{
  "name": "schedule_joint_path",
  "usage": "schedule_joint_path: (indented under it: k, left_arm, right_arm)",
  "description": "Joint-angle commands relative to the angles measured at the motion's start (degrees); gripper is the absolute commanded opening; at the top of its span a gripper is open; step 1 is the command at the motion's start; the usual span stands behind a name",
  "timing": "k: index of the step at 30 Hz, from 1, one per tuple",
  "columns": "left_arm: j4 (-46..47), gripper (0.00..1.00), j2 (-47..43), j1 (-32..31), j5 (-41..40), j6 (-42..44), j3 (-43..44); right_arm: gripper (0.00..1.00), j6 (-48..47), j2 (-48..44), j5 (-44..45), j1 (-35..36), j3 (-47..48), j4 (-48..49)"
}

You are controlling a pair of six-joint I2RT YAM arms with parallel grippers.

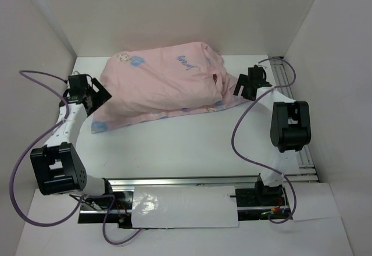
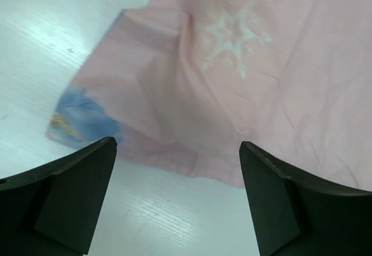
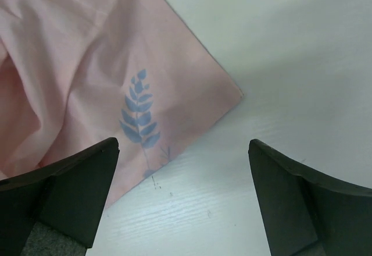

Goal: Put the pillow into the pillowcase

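One pillowcase point(image 1: 165, 81), two arms point(image 1: 58, 166) point(image 1: 290, 125).

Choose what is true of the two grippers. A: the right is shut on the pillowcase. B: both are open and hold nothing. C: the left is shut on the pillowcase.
B: in the wrist views the left gripper and the right gripper stand wide open, and the pillowcase lies ungripped below them.

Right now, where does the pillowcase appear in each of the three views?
Top external: the pillowcase is at upper centre, a bulging pink mound.
Left wrist: the pillowcase fills the upper right, its blue corner at left.
Right wrist: the pillowcase is at upper left, a pink corner with a blue leaf print.
Shared landmark: the white table beneath it.
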Motion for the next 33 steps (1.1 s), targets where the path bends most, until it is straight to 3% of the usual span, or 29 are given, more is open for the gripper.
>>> schedule_joint_path:
  k: [1, 6, 18, 25, 29, 30, 32, 33]
  left_arm:
    - [-12.3, 1.00, -0.8, 2.8, -6.5, -2.0, 2.6]
    - [-12.3, 1.00, 2.4, 7.6, -5.8, -3.4, -2.4]
    - [0.2, 1.00, 8.1, 8.1, -5.7, -2.8, -8.8]
    - [2.0, 0.98, 17.8, 8.6, -4.9, -2.8, -3.6]
    - [3.3, 0.74, 19.6, 8.6, -3.4, -3.3, -4.2]
    - [3.9, 0.58, 19.6, 8.6, -2.4, -3.3, -4.7]
    - [5.2, 0.42, 19.6, 8.6, -1.4, -2.8, -5.2]
    - [5.7, 0.28, 19.6, 8.6, 0.0, -2.8, -5.9]
  right_arm:
    - [1.00, -3.5, -0.3, 1.5, 0.2, 4.5, -0.1]
    - [1.00, -2.9, 3.2, 0.4, 0.2, 6.5, -0.6]
    - [1.00, -2.4, 3.2, -0.1, -0.3, 5.9, -0.6]
    - [1.00, -2.4, 1.5, -0.1, -0.3, 4.8, -0.6]
    - [1.00, -2.4, 1.5, -0.7, -0.3, 4.3, -0.6]
    - [1.00, -2.9, 1.5, -0.7, -0.3, 4.3, -0.6]
    - [1.00, -2.9, 2.0, -1.9, -0.3, 4.3, -0.6]
    - [1.00, -2.9, 2.0, -3.0, -0.3, 4.3, -0.6]
